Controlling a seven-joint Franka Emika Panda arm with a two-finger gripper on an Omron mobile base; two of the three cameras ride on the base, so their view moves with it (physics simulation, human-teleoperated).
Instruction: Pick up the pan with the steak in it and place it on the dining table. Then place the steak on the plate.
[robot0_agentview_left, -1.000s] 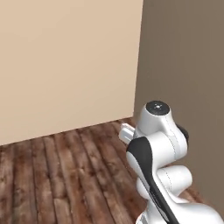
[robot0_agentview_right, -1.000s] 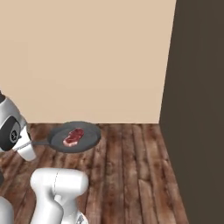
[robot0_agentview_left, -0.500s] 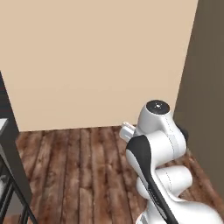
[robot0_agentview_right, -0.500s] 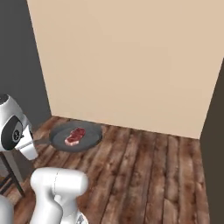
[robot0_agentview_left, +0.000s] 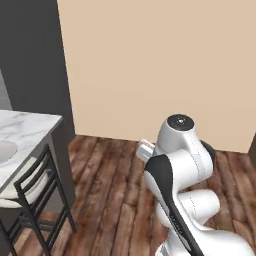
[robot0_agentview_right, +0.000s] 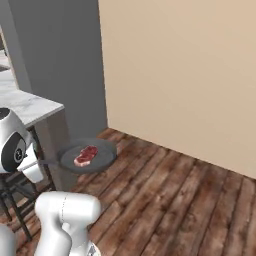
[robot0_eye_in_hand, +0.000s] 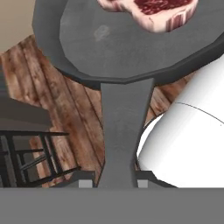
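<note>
Base has swung toward veined marble dining table (robot0_agentview_left: 25, 127); jaws grip flat pan (robot0_agentview_right: 90, 156) handle.

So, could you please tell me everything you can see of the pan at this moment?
The pan is small, round and dark grey, matte like metal, with a shallow rim and a short straight handle. It is held level in the air above the wooden floor, near the corner of the marble dining table. The gripper is shut on the handle's end. The steak lies flat inside it, red with whitish marbling, roughly at its middle.
</note>
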